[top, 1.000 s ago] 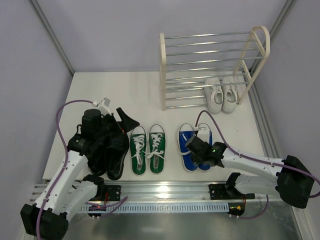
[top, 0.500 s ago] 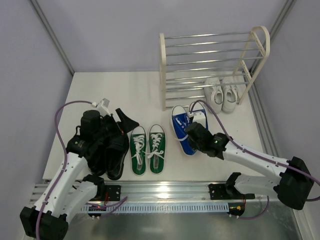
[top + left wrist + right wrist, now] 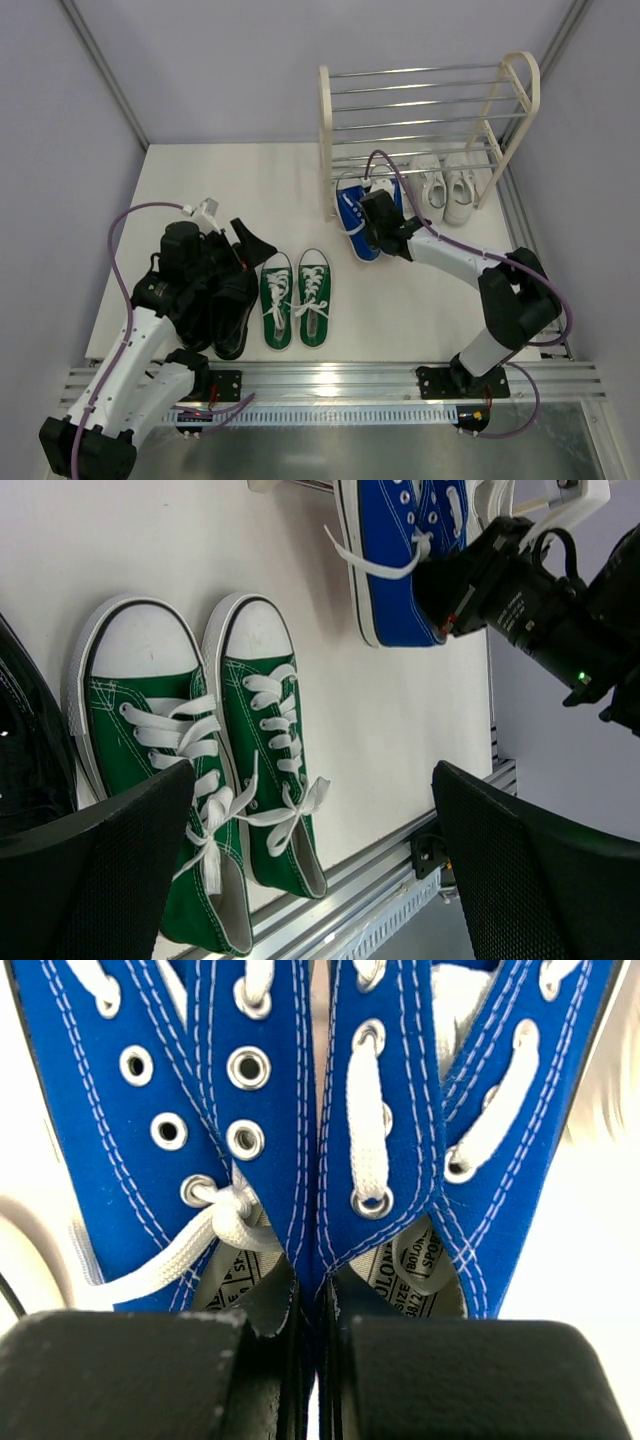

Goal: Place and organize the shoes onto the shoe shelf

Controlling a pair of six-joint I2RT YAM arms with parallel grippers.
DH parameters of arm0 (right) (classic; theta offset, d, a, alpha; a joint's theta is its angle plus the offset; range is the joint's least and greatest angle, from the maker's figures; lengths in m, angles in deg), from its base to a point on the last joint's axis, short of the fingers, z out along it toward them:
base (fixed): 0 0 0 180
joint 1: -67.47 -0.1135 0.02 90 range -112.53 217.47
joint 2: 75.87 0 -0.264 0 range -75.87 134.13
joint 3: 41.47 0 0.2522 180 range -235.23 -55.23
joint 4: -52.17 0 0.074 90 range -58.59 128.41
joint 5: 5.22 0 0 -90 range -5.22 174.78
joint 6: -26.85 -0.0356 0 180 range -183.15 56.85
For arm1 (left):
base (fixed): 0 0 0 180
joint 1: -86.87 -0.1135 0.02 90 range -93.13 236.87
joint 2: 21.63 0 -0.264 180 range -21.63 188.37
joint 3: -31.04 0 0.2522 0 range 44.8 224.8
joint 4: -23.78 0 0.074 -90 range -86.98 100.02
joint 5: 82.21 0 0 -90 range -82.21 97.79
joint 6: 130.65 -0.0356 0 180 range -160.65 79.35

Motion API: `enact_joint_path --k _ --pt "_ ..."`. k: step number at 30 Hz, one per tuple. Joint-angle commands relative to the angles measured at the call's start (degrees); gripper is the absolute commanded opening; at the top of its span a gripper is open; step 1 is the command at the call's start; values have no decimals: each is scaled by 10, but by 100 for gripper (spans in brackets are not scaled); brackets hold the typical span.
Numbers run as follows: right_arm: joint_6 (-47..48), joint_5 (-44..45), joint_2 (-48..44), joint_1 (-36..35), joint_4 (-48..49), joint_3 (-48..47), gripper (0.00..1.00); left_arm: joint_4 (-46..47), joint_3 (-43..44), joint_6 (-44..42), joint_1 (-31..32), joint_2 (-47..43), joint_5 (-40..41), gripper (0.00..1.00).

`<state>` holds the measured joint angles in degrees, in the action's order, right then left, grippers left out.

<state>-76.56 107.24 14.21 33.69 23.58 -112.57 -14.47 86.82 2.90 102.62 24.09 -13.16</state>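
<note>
The left pair [image 3: 350,205] and right pair [image 3: 430,195] sit at the shoe shelf's [image 3: 326,130] foot; laced sneakers [image 3: 277,300], leather shoes [image 3: 232,320] lie nearer, leftward.

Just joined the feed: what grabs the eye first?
The right gripper pinches the blue sneakers together by their inner sides at the foot of the shelf, left of the white sneakers. The green sneakers lie side by side nearer the front, next to the black shoes.

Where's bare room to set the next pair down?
On the shoe shelf the upper tier is bare. White sneakers fill its lower right; blue sneakers crowd its lower left front. The table is open left of the shelf behind the black shoes, and right of the green sneakers.
</note>
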Motion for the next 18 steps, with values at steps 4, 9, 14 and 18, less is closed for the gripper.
enact_joint_path --k 4,9,14,18 --pt "25 -5 58 39 168 -124 4 -6 14 -16 2 -14 10 100" --pt "24 -18 121 61 176 -181 4 -22 26 -27 2 -13 15 100" --pt "27 -23 156 68 197 -203 4 -28 27 -28 2 -17 19 100" --pt "26 -26 172 69 221 -211 4 -31 27 -28 2 -18 19 100"
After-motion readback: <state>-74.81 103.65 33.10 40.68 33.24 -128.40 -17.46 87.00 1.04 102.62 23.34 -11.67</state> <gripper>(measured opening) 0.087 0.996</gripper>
